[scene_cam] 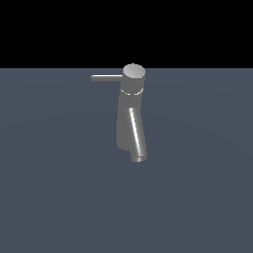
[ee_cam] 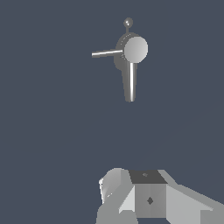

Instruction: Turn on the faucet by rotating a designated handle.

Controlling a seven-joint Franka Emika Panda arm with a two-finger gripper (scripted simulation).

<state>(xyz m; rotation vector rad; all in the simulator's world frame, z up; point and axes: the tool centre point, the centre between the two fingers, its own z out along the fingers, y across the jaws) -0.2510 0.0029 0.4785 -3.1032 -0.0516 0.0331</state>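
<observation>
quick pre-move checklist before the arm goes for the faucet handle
1. Handle located, projecting to the exterior view's left from the cap: ok.
2. Handle free of obstructions: ok.
3. Faucet upright: ok.
4. Tool at the handle: not ok, apart from it in the wrist view and absent from the exterior view.
5. Tool open wide enough for the rod: cannot tell, fingertips out of frame.
6. Spout kept distinct from the thinner handle: ok.

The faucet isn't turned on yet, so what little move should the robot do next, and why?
Probably bring the white end effector closer to the thin straight grey metal handle. In the wrist view the tall grey metallic faucet sits well away from it, untouched, and the exterior view shows no arm near it. The handle projects sideways from the round cap toward the exterior view's left.
</observation>
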